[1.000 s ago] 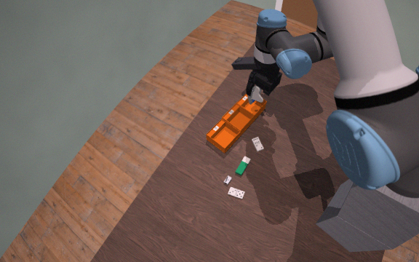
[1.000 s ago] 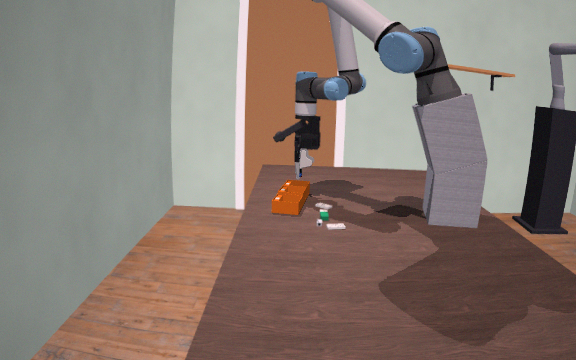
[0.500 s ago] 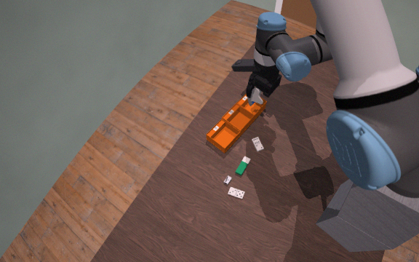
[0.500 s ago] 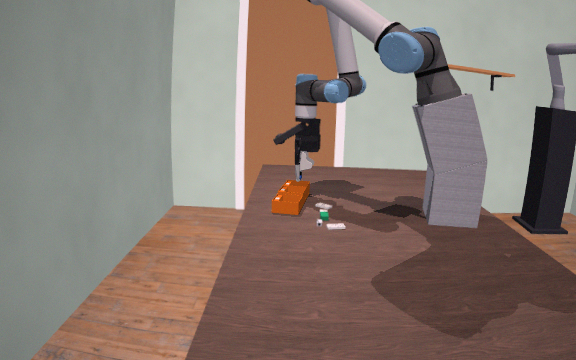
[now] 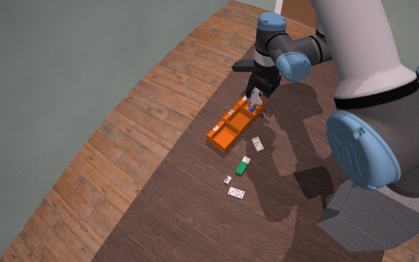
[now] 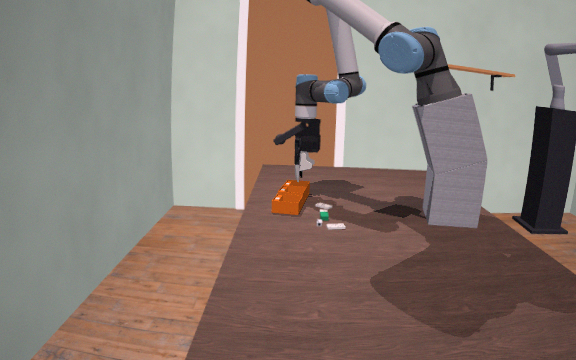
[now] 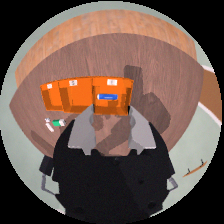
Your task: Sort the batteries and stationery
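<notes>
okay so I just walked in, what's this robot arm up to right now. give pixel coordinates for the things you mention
The robot arm (image 5: 369, 44) (image 6: 363, 15) is sorting small things into a row of three orange bins (image 5: 224, 140) (image 6: 288, 206) (image 7: 77, 95). Its tool (image 5: 252, 103) (image 6: 298, 178) (image 7: 111, 105) is open above the bin at one end, and a blue cylinder (image 5: 252, 108) (image 7: 107, 97) lies in that bin, out of the fingers. A green and white block (image 5: 242, 167) (image 6: 324, 215) (image 7: 58, 122), two dominoes and a small white piece (image 5: 228, 180) (image 6: 319, 223) are outside the bins.

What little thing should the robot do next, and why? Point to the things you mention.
Probably lift its open jaws straight up and away from the orange bins (image 5: 233, 127) (image 6: 288, 206) (image 7: 75, 102): the blue cylinder (image 5: 252, 108) (image 7: 107, 97) already lies in an end compartment, clear of the jaws.
</notes>
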You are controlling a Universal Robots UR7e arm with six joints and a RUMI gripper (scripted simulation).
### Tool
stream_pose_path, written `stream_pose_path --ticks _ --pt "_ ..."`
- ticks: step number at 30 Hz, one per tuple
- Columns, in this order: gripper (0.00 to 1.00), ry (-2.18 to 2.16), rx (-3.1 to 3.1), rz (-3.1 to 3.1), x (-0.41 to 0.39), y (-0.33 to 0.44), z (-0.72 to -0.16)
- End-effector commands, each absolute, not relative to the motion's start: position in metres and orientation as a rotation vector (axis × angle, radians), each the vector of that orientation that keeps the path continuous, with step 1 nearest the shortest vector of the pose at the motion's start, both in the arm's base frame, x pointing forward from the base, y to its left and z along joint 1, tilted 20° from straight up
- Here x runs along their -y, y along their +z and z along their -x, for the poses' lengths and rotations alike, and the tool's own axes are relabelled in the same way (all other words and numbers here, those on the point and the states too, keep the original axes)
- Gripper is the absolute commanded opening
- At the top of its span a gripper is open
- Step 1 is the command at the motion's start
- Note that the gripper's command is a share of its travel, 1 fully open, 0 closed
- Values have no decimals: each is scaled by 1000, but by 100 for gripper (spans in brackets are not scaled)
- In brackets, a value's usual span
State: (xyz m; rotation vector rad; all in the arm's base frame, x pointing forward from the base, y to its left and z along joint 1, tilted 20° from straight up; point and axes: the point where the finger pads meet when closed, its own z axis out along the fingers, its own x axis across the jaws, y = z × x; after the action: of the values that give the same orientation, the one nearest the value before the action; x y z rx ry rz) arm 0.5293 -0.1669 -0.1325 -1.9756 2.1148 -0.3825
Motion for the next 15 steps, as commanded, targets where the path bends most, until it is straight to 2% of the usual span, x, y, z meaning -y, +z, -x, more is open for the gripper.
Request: stream_pose_path --ticks 1,15 --pt "42 -384 -2114 1975 167 -132 -530" --pt "42 -384 -2114 1975 167 -123 -526"
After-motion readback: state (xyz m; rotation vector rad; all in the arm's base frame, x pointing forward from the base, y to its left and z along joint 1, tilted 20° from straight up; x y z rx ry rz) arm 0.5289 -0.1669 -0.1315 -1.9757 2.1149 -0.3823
